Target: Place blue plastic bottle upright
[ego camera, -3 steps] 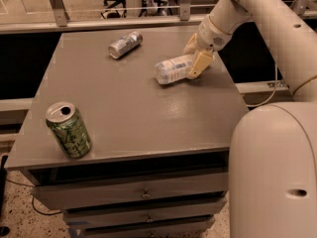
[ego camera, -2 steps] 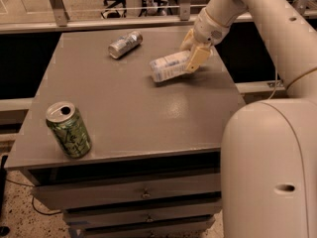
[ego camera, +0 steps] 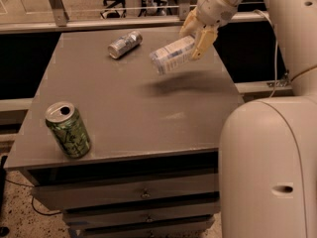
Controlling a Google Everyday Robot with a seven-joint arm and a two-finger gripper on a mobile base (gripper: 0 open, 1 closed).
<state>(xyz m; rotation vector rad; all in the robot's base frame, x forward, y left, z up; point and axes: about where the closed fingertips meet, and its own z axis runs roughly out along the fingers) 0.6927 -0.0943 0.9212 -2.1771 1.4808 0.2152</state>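
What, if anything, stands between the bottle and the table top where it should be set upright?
Nothing visible does. The gripper holds the bottle tilted above bare table; the silver can lies farther back left, the green can stands near the front left corner.

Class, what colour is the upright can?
Upright can: green-patterned, camera view; gripper holds blue plastic bottle above grey table.

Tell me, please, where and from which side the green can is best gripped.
Probably take the green can around its mid-body, coming level from the right: it stands upright near the table's front-left corner. The gripper is above the far right, jaws shut on the blue plastic bottle.
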